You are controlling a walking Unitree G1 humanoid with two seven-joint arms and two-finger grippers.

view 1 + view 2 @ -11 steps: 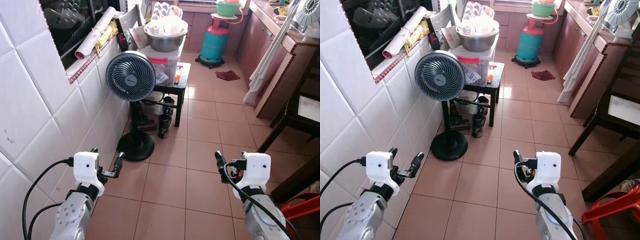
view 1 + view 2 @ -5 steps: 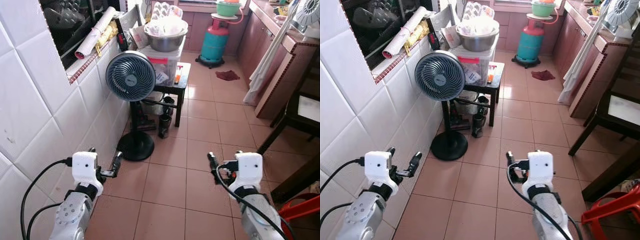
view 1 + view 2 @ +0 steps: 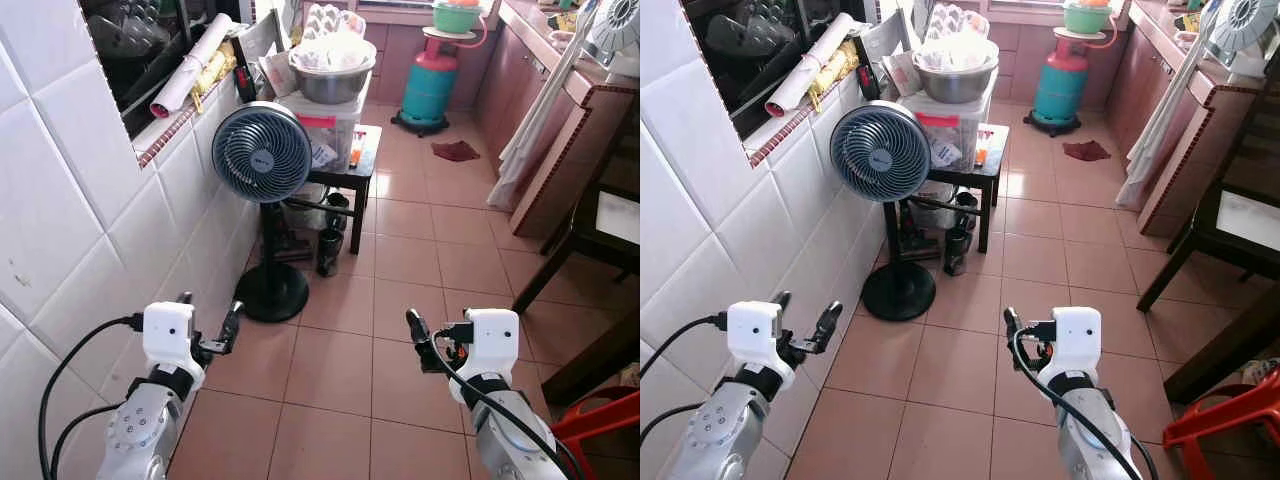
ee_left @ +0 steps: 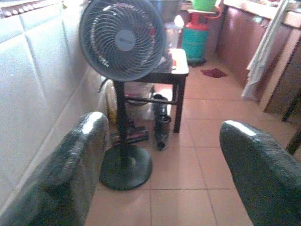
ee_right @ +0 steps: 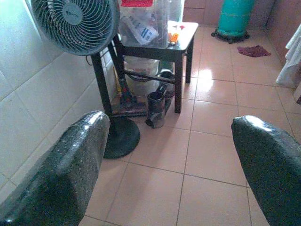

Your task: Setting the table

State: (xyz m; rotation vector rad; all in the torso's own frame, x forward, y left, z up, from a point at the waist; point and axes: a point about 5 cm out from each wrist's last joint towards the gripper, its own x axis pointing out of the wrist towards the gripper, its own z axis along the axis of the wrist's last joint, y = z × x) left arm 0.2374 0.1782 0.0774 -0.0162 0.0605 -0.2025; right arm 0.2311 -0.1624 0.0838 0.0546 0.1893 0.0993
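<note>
Spread wide and holding nothing: left gripper [image 3: 210,335], its two black fingers [image 4: 70,174] framing the pedestal fan [image 3: 262,152] in the left wrist view. Same on the other side: right gripper [image 3: 425,342], fingers [image 5: 66,165] parted, nothing between them. Both held low over the tiled floor [image 3: 340,370], level with each other, pointing ahead down the narrow kitchen.

Outward from the fingertips: bare tile first, then the fan's round base [image 3: 270,290] ahead of the left side, hard against the white tiled wall [image 3: 90,200]. Behind the fan, a small dark stool-table [image 3: 350,165] carrying a clear plastic tub [image 3: 325,125] with a steel bowl [image 3: 332,80] on top. Farther back, a teal gas cylinder [image 3: 430,85] and a red rag [image 3: 455,150] on the floor.

No plate, cup or cutlery within reach of either side. Nearest likely tableware: the steel bowl, well ahead and roughly centred between the two arms' lines. Dark wooden chair [image 3: 610,215] off to the right, near the right arm. Judged as a walking stage still: approach needed before any grasp.
</note>
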